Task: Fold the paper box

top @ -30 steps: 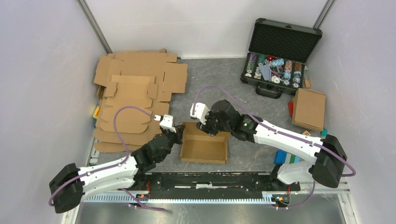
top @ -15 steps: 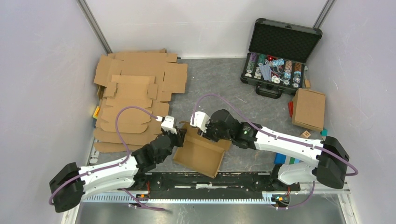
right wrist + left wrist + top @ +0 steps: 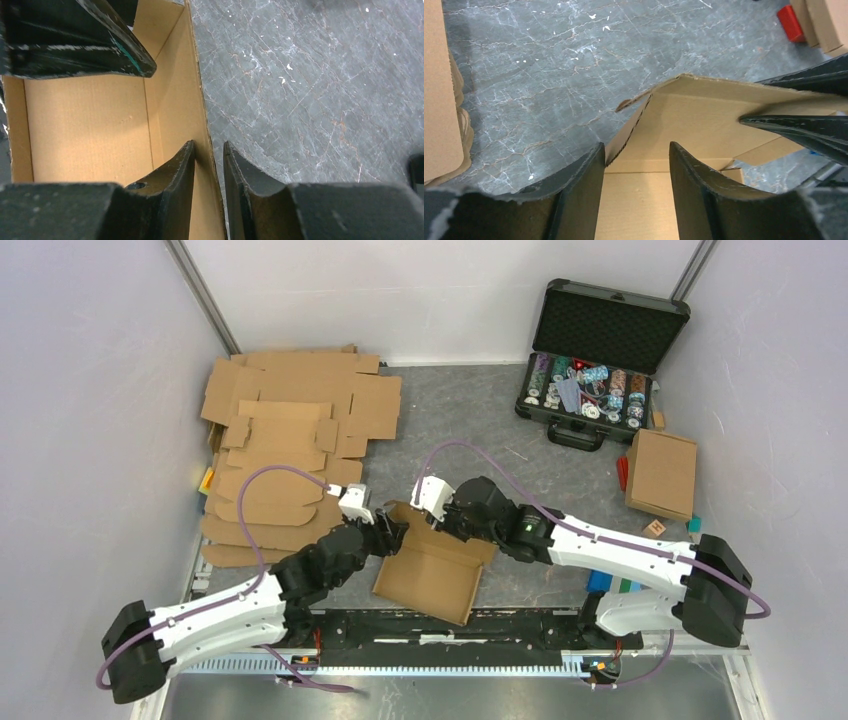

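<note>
The paper box (image 3: 430,575), a brown open tray with raised walls, lies turned at an angle in front of the arm bases. My left gripper (image 3: 392,535) is at its left corner, open. In the left wrist view its jaws (image 3: 635,147) stand wide apart over the box floor (image 3: 649,200), holding nothing. My right gripper (image 3: 447,528) reaches in from the far side. Its fingers (image 3: 209,144) straddle a box wall (image 3: 175,75), one inside and one outside, a narrow gap still showing. The right gripper's fingers (image 3: 794,130) appear in the left wrist view.
A pile of flat cardboard blanks (image 3: 290,440) covers the back left. An open black case of poker chips (image 3: 600,350) stands at the back right. A closed cardboard box (image 3: 660,472) and small coloured blocks (image 3: 625,580) lie on the right.
The left gripper has let go of the box corner and opened. The right gripper's jaws have narrowed around the wall. The box has swung round and shifted nearer the arm bases.
</note>
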`<state>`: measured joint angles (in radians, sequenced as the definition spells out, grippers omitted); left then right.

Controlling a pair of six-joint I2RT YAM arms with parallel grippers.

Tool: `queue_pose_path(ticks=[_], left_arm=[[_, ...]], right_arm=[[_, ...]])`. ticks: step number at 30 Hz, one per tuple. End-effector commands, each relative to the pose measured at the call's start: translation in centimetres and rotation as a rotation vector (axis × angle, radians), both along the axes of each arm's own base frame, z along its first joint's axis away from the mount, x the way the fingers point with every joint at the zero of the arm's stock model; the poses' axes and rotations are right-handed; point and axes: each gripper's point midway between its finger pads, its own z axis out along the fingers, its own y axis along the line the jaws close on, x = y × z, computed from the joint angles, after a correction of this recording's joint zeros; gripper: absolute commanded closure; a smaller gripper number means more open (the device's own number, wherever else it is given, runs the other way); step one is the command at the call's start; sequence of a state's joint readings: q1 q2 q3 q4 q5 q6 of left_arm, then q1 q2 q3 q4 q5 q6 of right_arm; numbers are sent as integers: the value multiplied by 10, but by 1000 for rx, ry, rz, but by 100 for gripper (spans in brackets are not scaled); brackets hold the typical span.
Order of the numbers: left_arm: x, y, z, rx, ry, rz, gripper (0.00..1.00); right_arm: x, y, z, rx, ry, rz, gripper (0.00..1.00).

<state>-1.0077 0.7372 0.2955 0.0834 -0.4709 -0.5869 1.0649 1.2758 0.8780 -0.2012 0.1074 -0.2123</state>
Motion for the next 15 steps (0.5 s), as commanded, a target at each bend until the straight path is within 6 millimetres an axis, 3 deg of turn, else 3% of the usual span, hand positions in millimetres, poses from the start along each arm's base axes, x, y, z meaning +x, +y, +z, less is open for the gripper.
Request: queue_pose_path(ticks=[1,9,15], left_arm=[[-6,-4,24,-101,52,13,40],[-19,11,52,-78,139,19,20],[-29,40,78,-62,163,86,8]], right_arm=[[8,-4,18,48,-82,-38,68],[9,-11,23,87,-131,-45,67],[6,-12,22,95,-138,-31,67]])
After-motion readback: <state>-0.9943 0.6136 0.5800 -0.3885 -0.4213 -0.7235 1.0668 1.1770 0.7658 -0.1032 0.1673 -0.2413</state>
